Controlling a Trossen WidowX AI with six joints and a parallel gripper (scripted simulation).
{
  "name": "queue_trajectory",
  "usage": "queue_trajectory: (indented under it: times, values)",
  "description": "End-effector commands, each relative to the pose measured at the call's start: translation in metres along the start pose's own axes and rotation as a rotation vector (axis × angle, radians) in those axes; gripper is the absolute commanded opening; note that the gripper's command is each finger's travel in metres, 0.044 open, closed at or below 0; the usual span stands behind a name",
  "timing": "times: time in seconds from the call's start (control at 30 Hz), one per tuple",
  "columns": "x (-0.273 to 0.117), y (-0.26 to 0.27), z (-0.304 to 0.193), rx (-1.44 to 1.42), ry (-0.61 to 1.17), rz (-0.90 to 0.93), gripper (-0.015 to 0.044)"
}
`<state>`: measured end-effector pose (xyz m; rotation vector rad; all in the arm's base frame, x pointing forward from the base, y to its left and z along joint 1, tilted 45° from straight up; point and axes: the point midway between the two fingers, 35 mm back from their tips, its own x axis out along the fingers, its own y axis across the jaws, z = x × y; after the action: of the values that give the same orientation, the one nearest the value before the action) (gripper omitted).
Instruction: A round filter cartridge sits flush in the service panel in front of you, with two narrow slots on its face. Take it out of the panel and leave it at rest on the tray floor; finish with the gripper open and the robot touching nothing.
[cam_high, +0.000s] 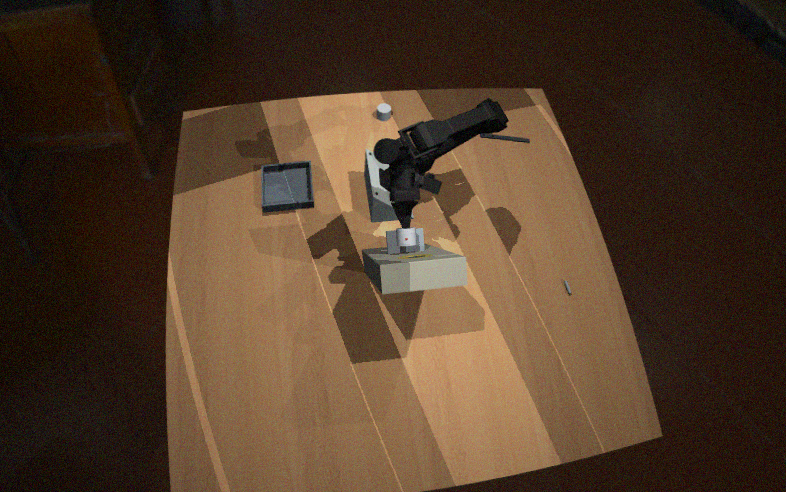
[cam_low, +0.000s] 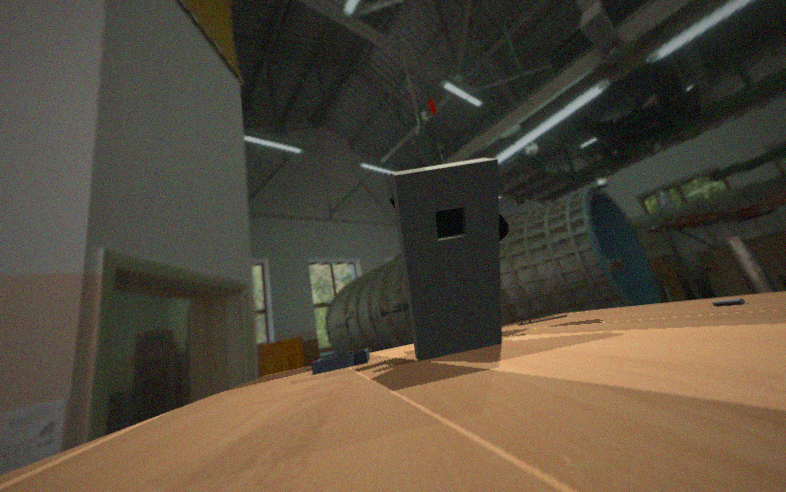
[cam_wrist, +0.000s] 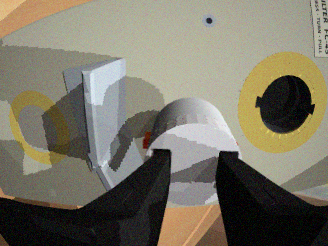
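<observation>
Since the filter cartridge is seen from the top clamped in the gripper just in front of the service panel, with the tray well off to the panel's left, a bit more lift is probably wanted before any sideways carry. Nothing useful is given by the exterior view, only an upright grey plate. At the wrist, the cartridge is pinched between both fingers, already clear of the panel's yellow-ringed socket, so the grip should be kept firm.

- From high overhead we look down on the whole wooden table.
- From table level we face the grey box-shaped service panel, shared with the close wrist view.
</observation>
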<state>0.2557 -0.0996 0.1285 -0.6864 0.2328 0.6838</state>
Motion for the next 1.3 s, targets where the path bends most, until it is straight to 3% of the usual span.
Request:
queue_trajectory:
  times: [0.0, 0.47, 0.7, 0.83, 1.23, 1.27]
  values:
    - [0.0, -0.002, 0.0, -0.005, 0.001, -0.002, 0.0105]
    - [0.0, 0.002, 0.001, -0.015, -0.003, -0.009, 0.0116]
    - [-0.008, -0.066, 0.008, -0.016, -0.004, -0.01, 0.0116]
    - [-0.009, -0.073, 0.009, -0.016, -0.004, -0.01, 0.0116]
    - [-0.056, -0.132, 0.015, -0.03, 0.001, -0.014, 0.0431]
    - [-0.055, -0.13, 0.015, -0.012, 0.002, -0.009, 0.0404]
